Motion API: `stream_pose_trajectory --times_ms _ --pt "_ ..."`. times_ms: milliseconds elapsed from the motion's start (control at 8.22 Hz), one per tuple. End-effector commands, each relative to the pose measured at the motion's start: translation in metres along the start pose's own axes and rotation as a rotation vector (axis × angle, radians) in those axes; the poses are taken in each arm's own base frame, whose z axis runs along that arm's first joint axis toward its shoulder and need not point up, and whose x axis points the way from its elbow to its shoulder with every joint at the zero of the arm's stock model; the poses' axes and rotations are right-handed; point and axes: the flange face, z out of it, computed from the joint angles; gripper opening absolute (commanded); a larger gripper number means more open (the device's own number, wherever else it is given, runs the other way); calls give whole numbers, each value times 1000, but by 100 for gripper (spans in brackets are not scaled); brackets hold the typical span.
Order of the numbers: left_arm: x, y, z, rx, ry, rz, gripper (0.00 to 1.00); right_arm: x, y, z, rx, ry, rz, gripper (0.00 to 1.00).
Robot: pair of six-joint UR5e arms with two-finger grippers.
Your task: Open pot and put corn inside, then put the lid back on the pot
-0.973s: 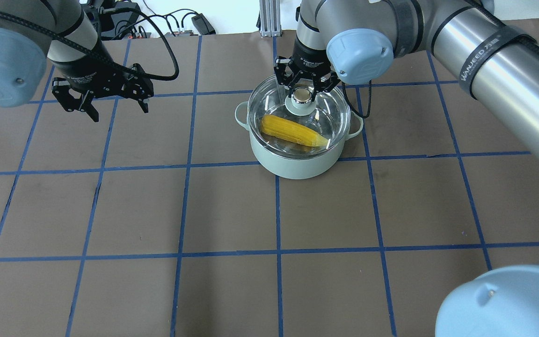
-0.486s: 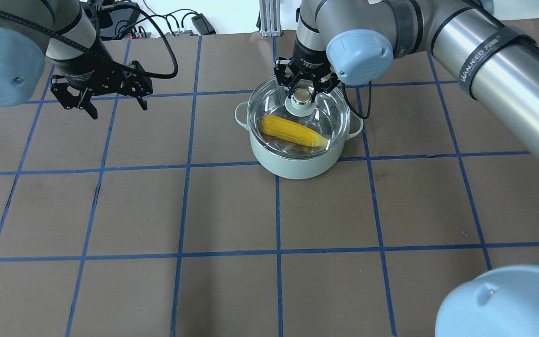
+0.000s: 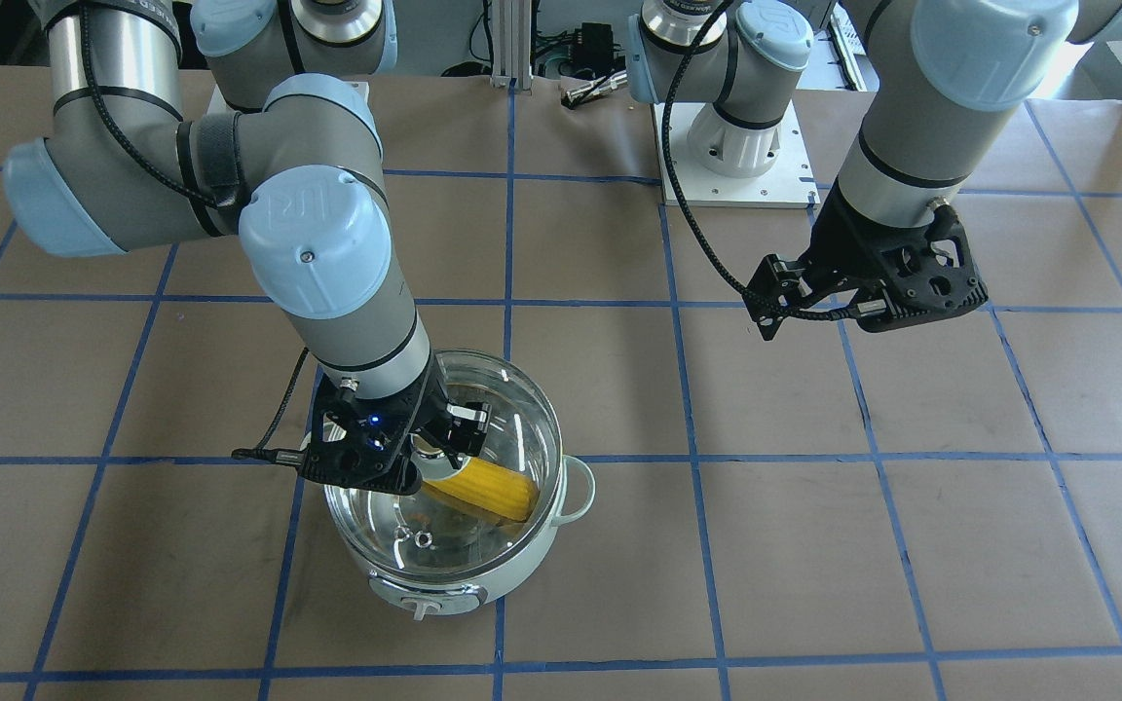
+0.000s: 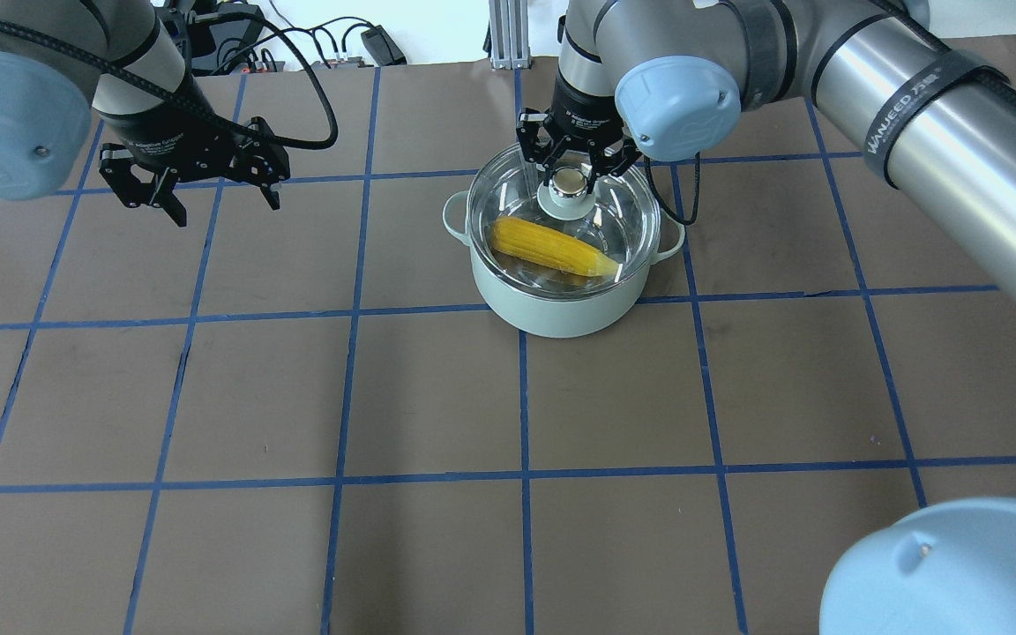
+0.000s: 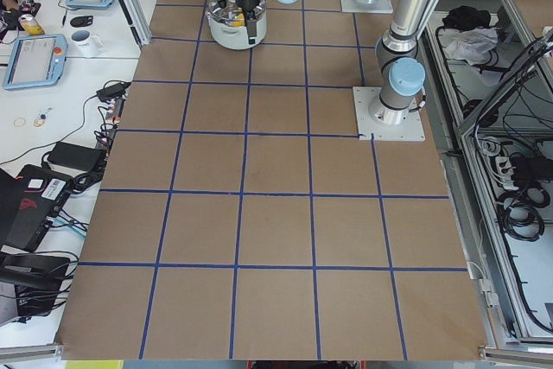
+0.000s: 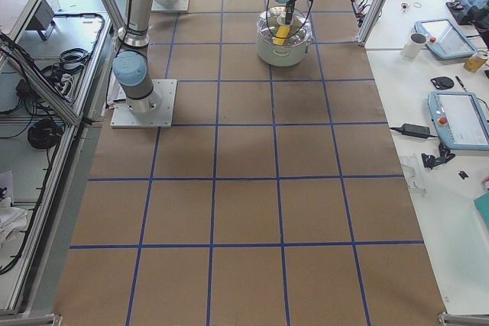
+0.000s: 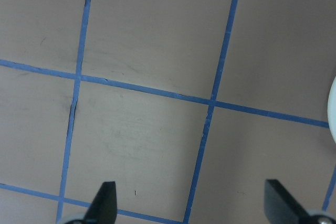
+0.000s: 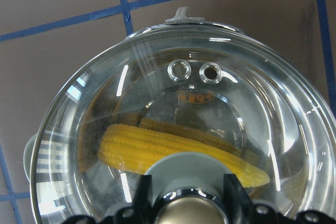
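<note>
lid [image 8: 178, 108]: clear glass, glossy, streaky glare. its knob top [image 4: 571, 181] looks like polished metal, on a smooth pale plastic base. pot [image 4: 561, 313] shell: smooth satin mint; inside mirror-bright steel. corn [image 4: 552, 247]: bumpy, slightly waxy, plastic-looking. my left fingers [image 7: 105, 203]: matt black plastic. table cover [image 4: 437, 397]: matt brown paper, with blue tape lines [image 4: 420, 310].

Overhead and front-facing cameras look steeply down from opposite sides of the table [image 4: 437, 397]; end cameras view it lengthwise, from afar — wrist cameras close. All exteriors share the pot [image 4: 561, 309].
</note>
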Motion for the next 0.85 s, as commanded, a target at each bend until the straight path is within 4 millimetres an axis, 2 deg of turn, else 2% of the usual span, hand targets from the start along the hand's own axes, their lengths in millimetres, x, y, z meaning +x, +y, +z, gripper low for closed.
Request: stream_pose_trajectory --times_ms 0,122,486,608,730 --pt "0 -1 2 -2 0 0 100 0 0 -1 1 0 1 64" --pt "1 -3 4 -4 -1 -3 100 0 0 -1 2 -1 26 74" --pt "1 -3 5 1 0 0 100 0 0 -2 4 -2 30 78" --pt "1 -3 5 0 2 0 100 0 1 -7 9 -4 19 80" --pt "1 -3 5 3 2 0 100 0 3 -22 32 -2 -3 87"
